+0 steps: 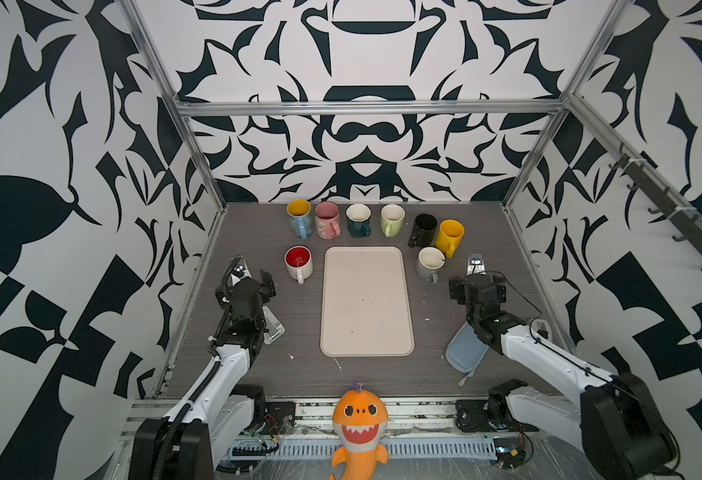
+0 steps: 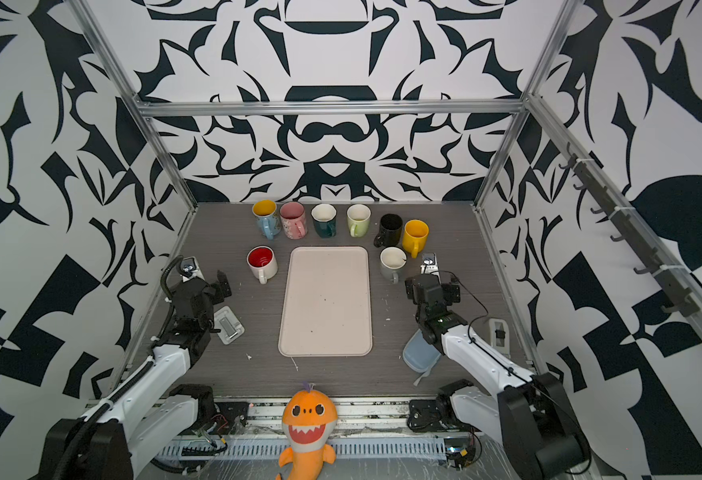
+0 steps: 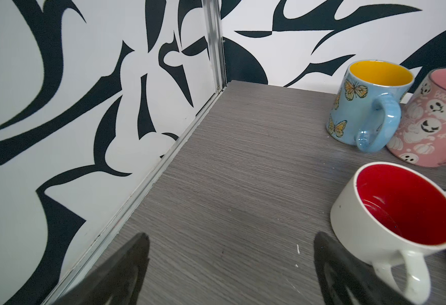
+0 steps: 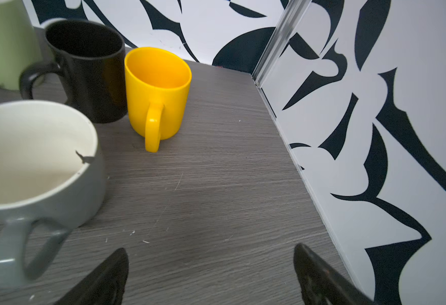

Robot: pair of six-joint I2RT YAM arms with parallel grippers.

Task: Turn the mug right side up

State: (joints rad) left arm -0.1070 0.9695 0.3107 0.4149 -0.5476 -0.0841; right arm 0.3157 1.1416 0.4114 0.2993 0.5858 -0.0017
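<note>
Plainly both sets of fingers wide apart, empty — left fingers (image 3: 330,261) near red-lined mug (image 3: 399,211), not touching.

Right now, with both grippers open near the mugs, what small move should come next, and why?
Probably none beyond keeping both arms back: all eight mugs stand mouth up, among them the white mug with red inside and the grey mug with white inside. The left gripper and right gripper are open and empty.

Walls (image 1: 366,62): white with bold black abstract shapes, aluminium frame rails (image 1: 370,107). Tabletop (image 1: 299,374): grey woodgrain. Lighting even.
</note>
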